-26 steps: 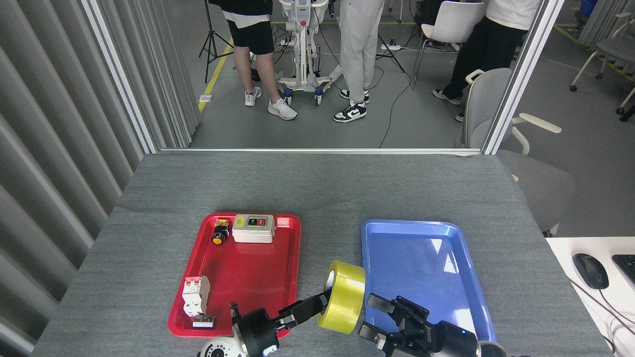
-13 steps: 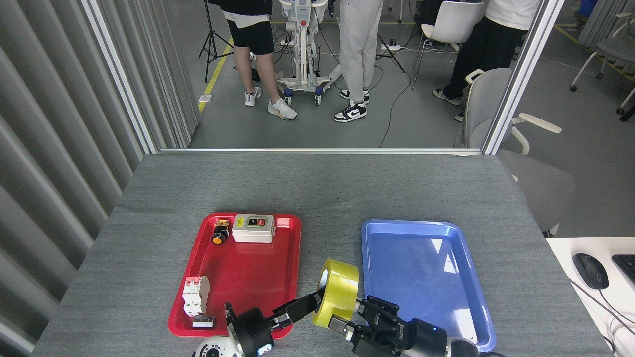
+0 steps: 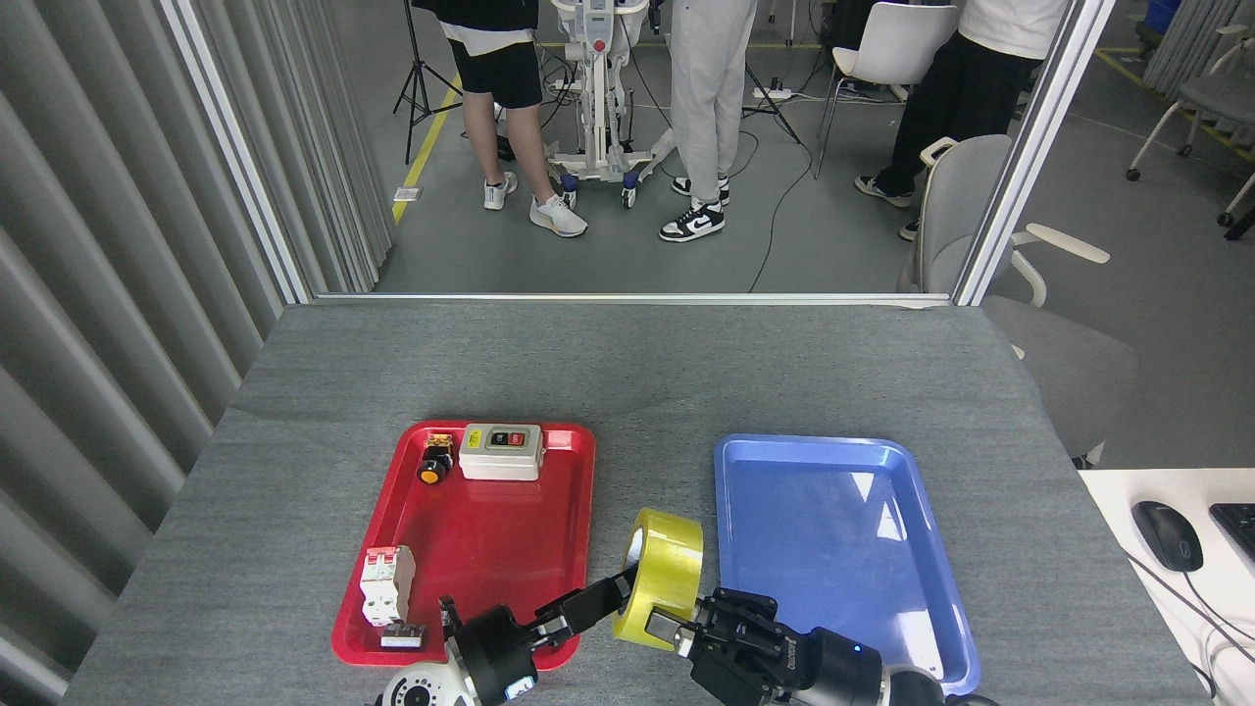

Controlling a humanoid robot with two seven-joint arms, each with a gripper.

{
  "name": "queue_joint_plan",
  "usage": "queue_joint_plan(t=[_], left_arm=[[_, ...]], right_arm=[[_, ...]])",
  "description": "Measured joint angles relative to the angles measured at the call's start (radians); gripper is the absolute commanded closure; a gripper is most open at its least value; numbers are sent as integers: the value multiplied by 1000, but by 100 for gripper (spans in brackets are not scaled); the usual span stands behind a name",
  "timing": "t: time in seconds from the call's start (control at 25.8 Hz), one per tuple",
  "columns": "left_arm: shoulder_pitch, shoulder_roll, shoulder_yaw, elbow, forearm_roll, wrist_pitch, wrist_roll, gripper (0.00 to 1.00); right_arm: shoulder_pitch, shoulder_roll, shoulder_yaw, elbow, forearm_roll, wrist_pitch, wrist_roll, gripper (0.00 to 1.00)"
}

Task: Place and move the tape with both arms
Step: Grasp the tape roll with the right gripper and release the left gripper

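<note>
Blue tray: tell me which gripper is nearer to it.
Right. The right gripper sits just off the blue tray's near left edge, against the tape's right side. The left gripper is farther away, on the tape's other side, toward the red tray.

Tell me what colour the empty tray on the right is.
Blue tray: glossy plain blue, with pale window reflections. The head view shows it best.

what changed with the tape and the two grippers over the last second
The tape, held by the left gripper, shifted only slightly left, still over the gap between the trays. The right gripper, open and apart a second ago, moved in against the roll's right side; whether it has clamped is unclear. The red tray and its switch parts stayed put.
</note>
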Motion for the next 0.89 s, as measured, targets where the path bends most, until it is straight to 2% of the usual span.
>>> queue_joint_plan(t=[0.16, 0.39, 0.43, 0.47, 0.54, 0.89], left_arm=[[-1, 0, 0, 2, 0, 0, 0, 100], [-5, 0, 5, 14, -1, -1, -8, 100], [-6, -1, 6, 17, -2, -2, -8, 93], [-6, -1, 7, 19, -2, -2, -9, 71], [-9, -1, 15, 24, -9, -5, -12, 0], [-33, 1, 107, 38, -78, 31, 0, 0]], right_arm=[[0, 1, 0, 0, 0, 0, 1, 71], [1, 2, 0, 0, 1, -1, 3, 71], [1, 2, 0, 0, 1, -1, 4, 71], [1, 2, 0, 0, 1, -1, 4, 71], [1, 2, 0, 0, 1, 2, 5, 71], [2, 4, 0, 0, 1, 2, -1, 71]])
